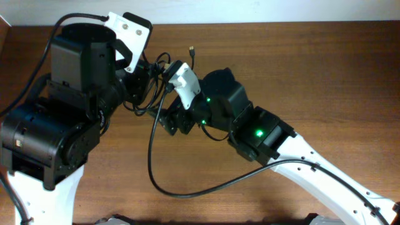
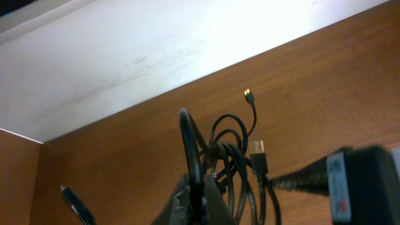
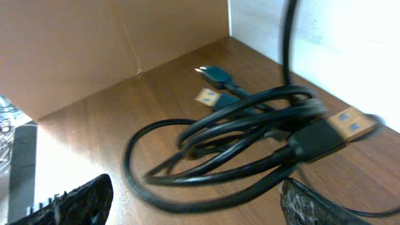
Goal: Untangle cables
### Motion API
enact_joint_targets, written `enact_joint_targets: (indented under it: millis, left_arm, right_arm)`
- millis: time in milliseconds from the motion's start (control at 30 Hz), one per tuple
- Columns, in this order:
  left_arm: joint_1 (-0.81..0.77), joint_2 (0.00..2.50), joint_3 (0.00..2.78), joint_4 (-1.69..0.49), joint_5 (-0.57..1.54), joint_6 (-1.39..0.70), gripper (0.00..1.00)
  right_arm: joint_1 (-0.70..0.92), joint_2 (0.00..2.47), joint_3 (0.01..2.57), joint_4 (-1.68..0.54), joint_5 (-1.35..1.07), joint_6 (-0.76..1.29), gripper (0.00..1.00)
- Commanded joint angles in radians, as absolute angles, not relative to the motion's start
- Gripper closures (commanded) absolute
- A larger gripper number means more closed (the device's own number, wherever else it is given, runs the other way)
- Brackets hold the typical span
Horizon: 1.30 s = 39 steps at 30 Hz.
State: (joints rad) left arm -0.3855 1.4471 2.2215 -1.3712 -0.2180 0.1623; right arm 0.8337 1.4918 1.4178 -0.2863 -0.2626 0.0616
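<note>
The cables (image 2: pixel 232 164) form a black tangle held up over the wooden table. My left gripper (image 2: pixel 201 190) is shut on one upright loop of them. A USB plug (image 2: pixel 259 150) and a small plug (image 2: pixel 248 95) stick out of the bundle. In the right wrist view the coil (image 3: pixel 237 140) lies just ahead of my right gripper (image 3: pixel 197 187), which is open wide, its fingers (image 3: pixel 72 203) on either side of the lowest loop. Gold USB ends (image 3: pixel 353 122) show at the coil's edges. From overhead the tangle (image 1: pixel 159 70) sits between both wrists.
A thick black arm cable (image 1: pixel 164 182) loops across the table's front. A white wall (image 2: pixel 156 44) runs along the far edge, and a brown panel (image 3: pixel 94 44) stands behind the coil. A loose plug (image 2: pixel 76 205) lies at lower left of the left wrist view.
</note>
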Motion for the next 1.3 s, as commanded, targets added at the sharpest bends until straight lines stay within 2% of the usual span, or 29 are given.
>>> enact_joint_targets:
  millis: [0,33,100,167,367,400,433,467,667,833,967,1167,1267]
  left_arm:
    - [-0.385,1.43,2.244,-1.363,-0.228,0.146,1.0]
    - [-0.387,1.43,2.244,-1.37,-0.225,0.146,1.0]
    - [-0.387,1.43,2.244,-1.375,-0.224,0.146,1.0]
    - [-0.387,1.429,2.244,-1.375,-0.215,0.142,1.0]
    - [-0.39,1.434,2.244,-1.362,-0.146,0.105,1.0]
    - [-0.395,1.434,2.244,-1.351,-0.146,0.105,1.0]
    - [-0.399,1.434,2.244,-1.335,-0.147,0.105,1.0]
    - [-0.4,1.436,2.244,-1.317,-0.155,0.105,1.0]
    - [-0.4,1.464,2.244,-1.274,-0.214,0.105,1.0]
    - [-0.429,1.554,2.244,-1.347,-0.138,0.105,1.0]
    - [-0.522,1.629,2.244,-1.316,-0.251,0.103,1.0]
    - [-0.57,1.616,2.246,-1.274,-0.375,0.089,1.0]
    - [-0.569,1.599,2.246,-1.273,-0.418,0.083,1.0]
  right_arm:
    - [0.864,1.512,1.437,-0.274,-0.25,0.059,0.15]
    - [0.865,1.512,1.437,-0.273,-0.25,0.06,0.16]
    - [0.865,1.514,1.437,-0.273,-0.25,0.06,0.36]
    - [0.865,1.514,1.437,-0.273,-0.25,0.059,0.28]
    - [0.863,1.513,1.437,-0.274,-0.159,0.025,0.18]
    - [0.861,1.509,1.438,-0.277,-0.125,0.014,0.14]
    - [0.856,1.502,1.438,-0.286,-0.075,0.014,0.02]
    - [0.843,1.495,1.438,-0.299,-0.035,0.014,0.01]
    - [0.706,1.465,1.438,-0.367,-0.014,-0.006,0.01]
    - [0.707,1.432,1.439,-0.392,-0.025,-0.047,0.02]
    - [0.708,1.432,1.438,-0.416,-0.059,-0.044,0.01]
    - [0.708,1.433,1.438,-0.339,-0.154,0.182,0.02]
    - [0.708,1.433,1.438,-0.284,-0.154,0.218,0.02]
